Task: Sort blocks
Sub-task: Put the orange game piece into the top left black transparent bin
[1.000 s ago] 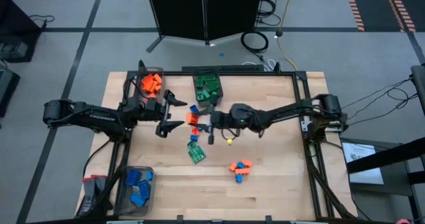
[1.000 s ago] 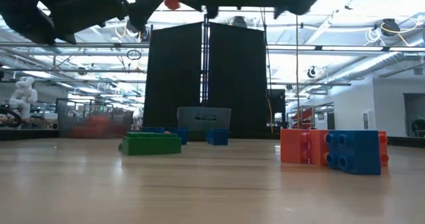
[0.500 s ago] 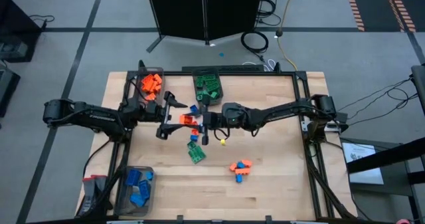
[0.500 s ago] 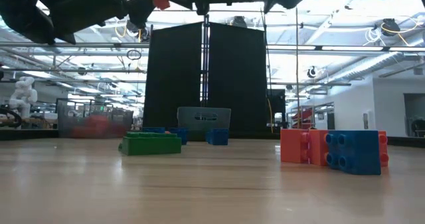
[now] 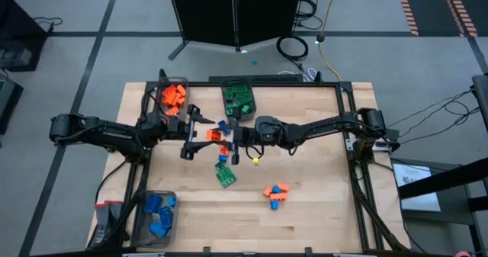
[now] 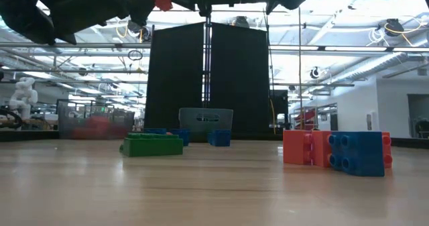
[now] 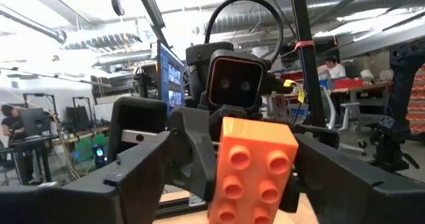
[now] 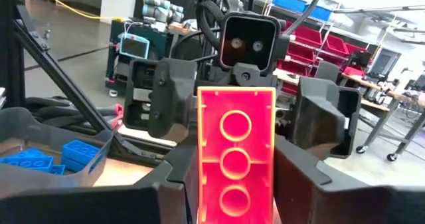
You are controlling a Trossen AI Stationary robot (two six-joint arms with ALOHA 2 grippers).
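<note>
The orange block (image 5: 216, 136) is a small studded brick, its studs facing the left wrist camera (image 7: 254, 173) and its hollow underside with three round tubes facing the right wrist camera (image 8: 236, 157). It hangs above the counter (image 5: 305, 211), and its lower end is cut off in both wrist views. The right gripper (image 5: 233, 143) pinches it between its fingers, while the left gripper (image 5: 195, 133) stands wide open with a finger either side of it, seemingly not touching.

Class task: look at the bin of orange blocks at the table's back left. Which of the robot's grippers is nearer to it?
Left. The left gripper is just right of and in front of the orange-block bin; the right gripper, holding an orange block between them, sits farther toward the table's middle.
</note>
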